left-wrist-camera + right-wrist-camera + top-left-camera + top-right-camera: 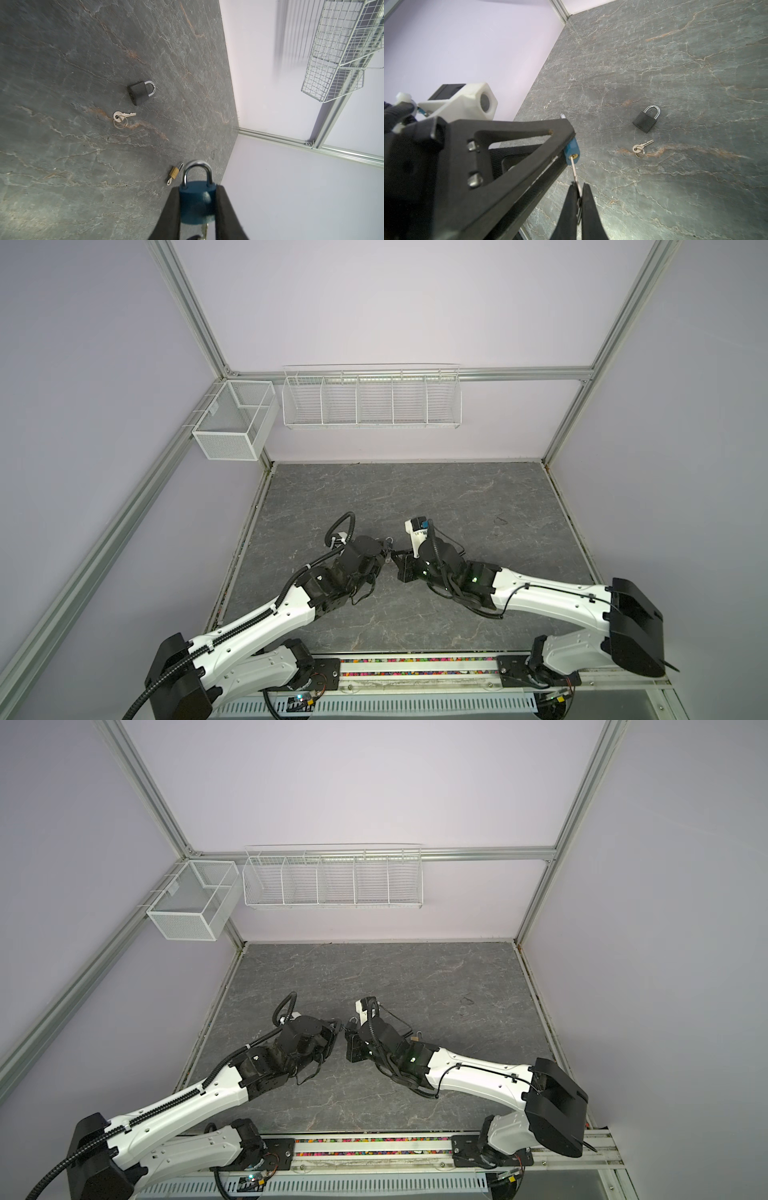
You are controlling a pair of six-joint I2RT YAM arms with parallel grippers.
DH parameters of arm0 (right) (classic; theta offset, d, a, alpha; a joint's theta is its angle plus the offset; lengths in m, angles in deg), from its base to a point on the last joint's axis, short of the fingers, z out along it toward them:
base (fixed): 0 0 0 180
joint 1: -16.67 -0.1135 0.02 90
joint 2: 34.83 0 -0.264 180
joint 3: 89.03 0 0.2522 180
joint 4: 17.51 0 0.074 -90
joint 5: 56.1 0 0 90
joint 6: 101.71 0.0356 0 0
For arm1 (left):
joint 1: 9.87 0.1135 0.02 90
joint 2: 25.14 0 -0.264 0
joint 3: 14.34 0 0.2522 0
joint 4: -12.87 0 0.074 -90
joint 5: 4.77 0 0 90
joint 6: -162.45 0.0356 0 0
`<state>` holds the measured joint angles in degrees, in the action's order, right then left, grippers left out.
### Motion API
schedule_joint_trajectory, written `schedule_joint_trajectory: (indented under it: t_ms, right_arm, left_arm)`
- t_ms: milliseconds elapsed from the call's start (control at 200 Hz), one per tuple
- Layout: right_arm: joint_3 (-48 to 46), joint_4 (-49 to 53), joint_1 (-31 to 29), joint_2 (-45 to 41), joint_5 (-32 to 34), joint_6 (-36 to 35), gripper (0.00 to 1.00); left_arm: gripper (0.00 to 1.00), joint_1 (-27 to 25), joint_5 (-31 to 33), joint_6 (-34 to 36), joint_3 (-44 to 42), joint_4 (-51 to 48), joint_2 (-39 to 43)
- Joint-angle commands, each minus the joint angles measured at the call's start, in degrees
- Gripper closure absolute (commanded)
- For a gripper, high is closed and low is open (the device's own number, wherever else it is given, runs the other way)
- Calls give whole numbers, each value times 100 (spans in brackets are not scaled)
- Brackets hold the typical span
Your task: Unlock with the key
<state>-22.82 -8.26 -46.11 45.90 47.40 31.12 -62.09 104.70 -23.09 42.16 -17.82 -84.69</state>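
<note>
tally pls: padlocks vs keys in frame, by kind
Padlocks: 3 (blue padlock, black padlock, brass padlock)
Keys: 2 (inserted key in the blue padlock, loose key on a ring)
Total: 5
A metal bit at the brass padlock's base might be a third key; too small to tell.

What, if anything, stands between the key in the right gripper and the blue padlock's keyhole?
Nothing visible does. The right gripper pinches the key, whose tip sits in the keyhole of the blue padlock clamped by the left gripper. The black padlock and the spare key lie apart on the table.
</note>
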Motion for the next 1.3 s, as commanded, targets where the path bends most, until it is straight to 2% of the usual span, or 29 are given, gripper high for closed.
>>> schedule_joint_trajectory:
  t_ms: [0,500,810,1059,1294]
  right_arm:
    - [137,82,-31,-16,151,-90,94]
    - [341,141,-50,109,-22,-112,93]
    - [428,372,-71,163,180,-58,94]
    - [747,484,-100,561,-5,-82,93]
    - [993,826,-172,659,228,-444,94]
  left_arm:
    - [100,22,13,-117,-73,81,111]
    - [100,28,-13,-200,-85,233,102]
    - [100,28,-21,-244,-44,278,95]
    - [100,27,-221,-277,180,259,62]
    - [100,24,-527,-359,272,419,66]
